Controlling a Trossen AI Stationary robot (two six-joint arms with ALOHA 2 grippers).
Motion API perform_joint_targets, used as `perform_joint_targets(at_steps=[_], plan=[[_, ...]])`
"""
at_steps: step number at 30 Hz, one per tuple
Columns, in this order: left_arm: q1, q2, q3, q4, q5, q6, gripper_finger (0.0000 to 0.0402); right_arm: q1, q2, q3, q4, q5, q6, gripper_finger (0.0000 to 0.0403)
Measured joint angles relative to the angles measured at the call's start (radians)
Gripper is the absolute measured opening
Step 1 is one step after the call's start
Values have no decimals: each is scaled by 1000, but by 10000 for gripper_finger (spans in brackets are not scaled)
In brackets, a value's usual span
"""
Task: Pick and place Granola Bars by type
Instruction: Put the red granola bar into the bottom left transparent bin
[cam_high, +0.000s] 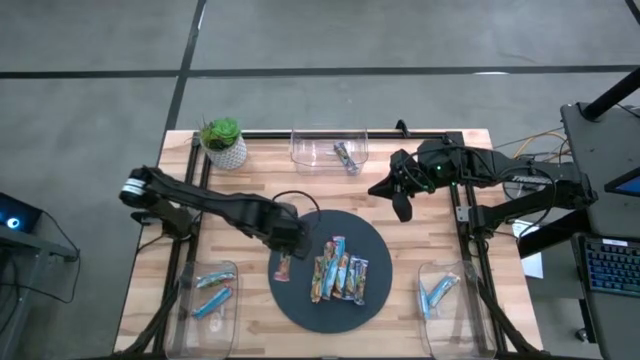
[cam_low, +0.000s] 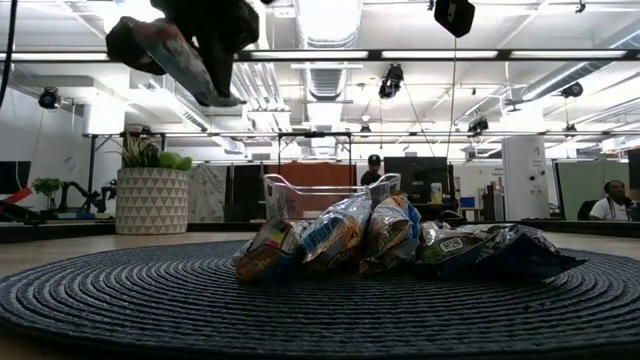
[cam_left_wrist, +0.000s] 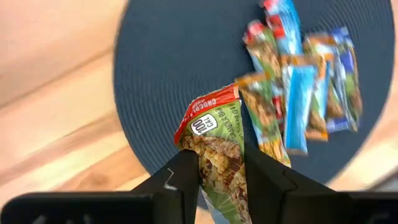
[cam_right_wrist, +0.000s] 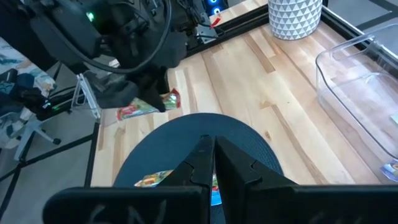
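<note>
High view: my left tool (cam_high: 284, 262) pinches one green granola bar (cam_high: 284, 267), long axis vertical in frame, over the mat's (cam_high: 375, 235) left edge. About five bars (cam_high: 338, 268) lie centre. Right tool (cam_high: 400, 195), pressed together, waits upper right.

Left wrist view: the held bar (cam_left_wrist: 216, 146) points its red end upward.

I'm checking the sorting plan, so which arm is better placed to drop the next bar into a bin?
Left. Its gripper already holds a green bar above the mat's edge; the right gripper is shut, empty, off the mat.

The mat's (cam_high: 300, 225) nine o'clock half is being left bare; its three o'clock side is being blocked by clustered granola bars (cam_high: 338, 270).
</note>
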Motion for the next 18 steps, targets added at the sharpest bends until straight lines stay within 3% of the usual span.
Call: perform_joint_targets(at_steps=[10,18], plan=[[-103,-46,65,-29,161,53,87,0,0,0,1,-2,22,8],[-255,-105,115,-65,165,-105,87,0,0,0,3,-2,23,8]])
